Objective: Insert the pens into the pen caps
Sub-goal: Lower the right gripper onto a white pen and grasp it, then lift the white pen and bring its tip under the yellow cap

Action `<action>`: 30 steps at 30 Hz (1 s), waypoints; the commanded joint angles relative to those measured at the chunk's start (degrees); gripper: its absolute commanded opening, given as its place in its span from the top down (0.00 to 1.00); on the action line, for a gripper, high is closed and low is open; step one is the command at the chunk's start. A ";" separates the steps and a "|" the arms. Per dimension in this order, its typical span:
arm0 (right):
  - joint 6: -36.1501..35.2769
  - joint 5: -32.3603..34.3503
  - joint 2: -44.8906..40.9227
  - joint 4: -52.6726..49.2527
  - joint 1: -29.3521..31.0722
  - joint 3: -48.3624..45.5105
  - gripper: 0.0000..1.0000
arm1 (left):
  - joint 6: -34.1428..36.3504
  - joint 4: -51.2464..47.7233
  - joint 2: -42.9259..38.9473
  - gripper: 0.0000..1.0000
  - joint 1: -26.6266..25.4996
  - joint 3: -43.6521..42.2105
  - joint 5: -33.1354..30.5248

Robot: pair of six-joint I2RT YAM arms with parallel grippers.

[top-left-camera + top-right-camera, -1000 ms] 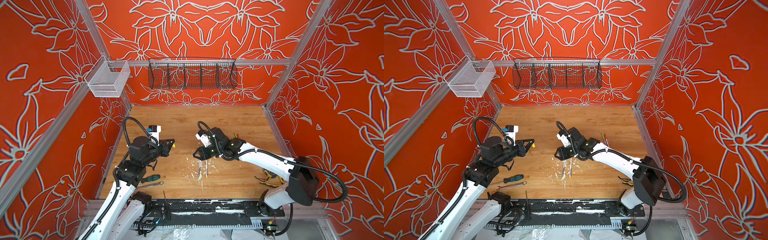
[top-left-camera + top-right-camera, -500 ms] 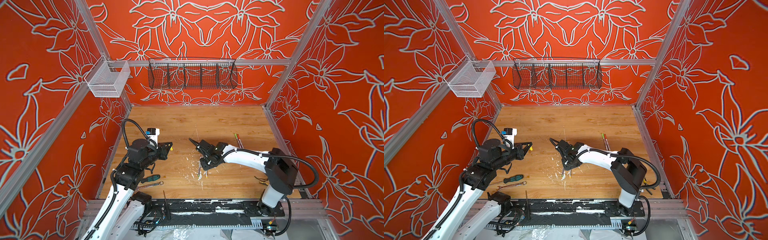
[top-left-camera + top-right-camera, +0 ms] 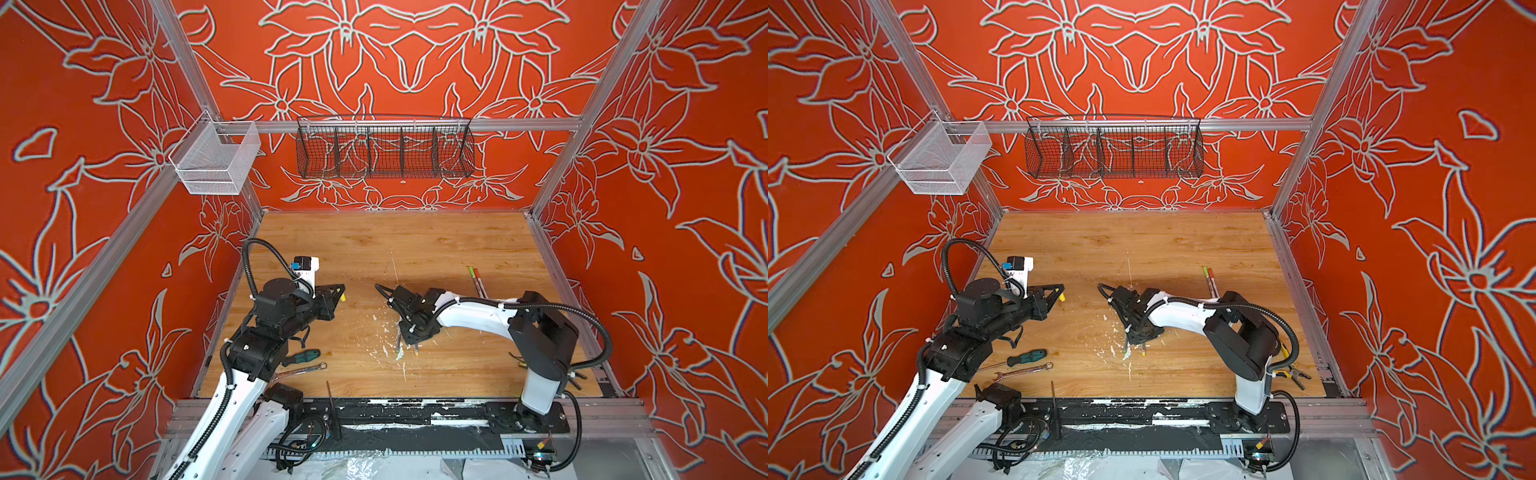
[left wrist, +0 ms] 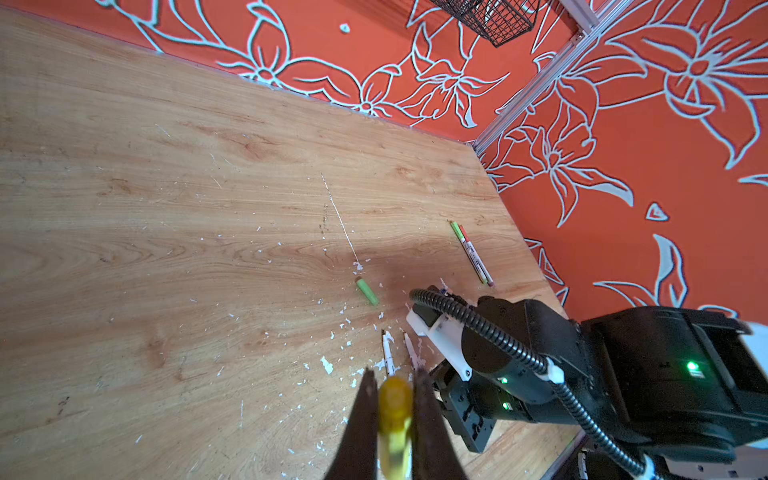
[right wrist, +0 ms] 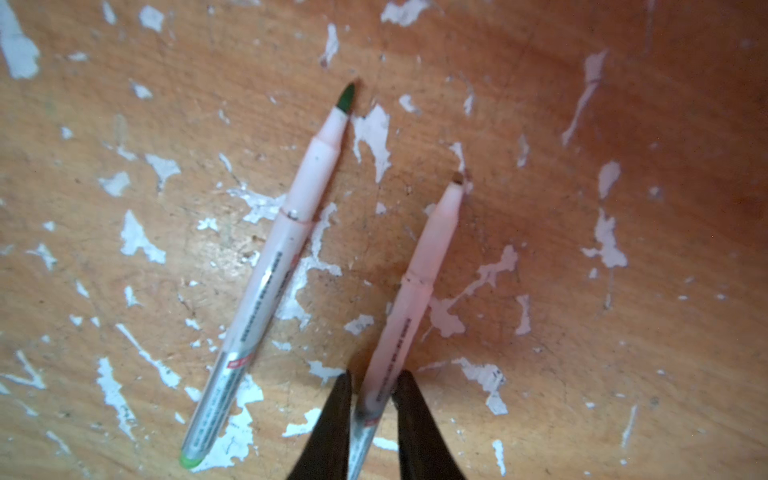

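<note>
Pickup under way: the right hand [image 5: 372, 376] pinches the brown-tipped pen [image 5: 419, 266] lying on the worktop [image 5: 623, 124], the left hand [image 4: 394, 376] grips the yellow cap [image 4: 395, 403]; next, I'd judge, lift and line tip to cap mouth.

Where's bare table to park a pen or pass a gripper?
Free: back half of the table, back wall down to the capped pens; front centre strip between wrench and pliers. Crowded: mid-table, right gripper straddling the brown-tipped pen beside the green-tipped pen and green cap; left gripper with yellow cap hangs left.
</note>
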 commanded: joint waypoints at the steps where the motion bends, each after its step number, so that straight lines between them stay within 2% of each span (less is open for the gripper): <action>1: 1.75 1.03 1.14 -0.27 0.43 -1.06 0.83 | 0.31 0.33 -0.25 1.00 0.40 -0.38 0.86; 4: 1.76 1.40 1.61 -0.59 0.43 -1.35 0.89 | -0.12 0.85 0.08 1.00 0.36 -0.55 1.65; 8: 1.44 2.24 0.65 -1.37 0.43 -1.29 0.92 | -0.72 1.31 0.91 1.00 0.36 -0.71 3.23; 14: -1.55 4.14 -5.50 -2.89 -0.27 -0.43 0.93 | -2.09 4.55 2.96 1.00 0.35 -1.68 8.42; 18: -5.50 2.39 -10.47 1.36 -0.01 -1.99 0.93 | -3.59 8.84 4.58 1.00 0.36 -2.72 13.52; 24: -11.00 -7.78 -19.69 15.15 0.15 -9.10 0.93 | -8.15 21.33 4.21 1.00 0.36 -6.51 22.78; 30: -14.17 -20.03 -28.12 32.66 0.87 -16.64 0.94 | -7.84 23.56 4.57 1.00 0.70 -4.70 29.51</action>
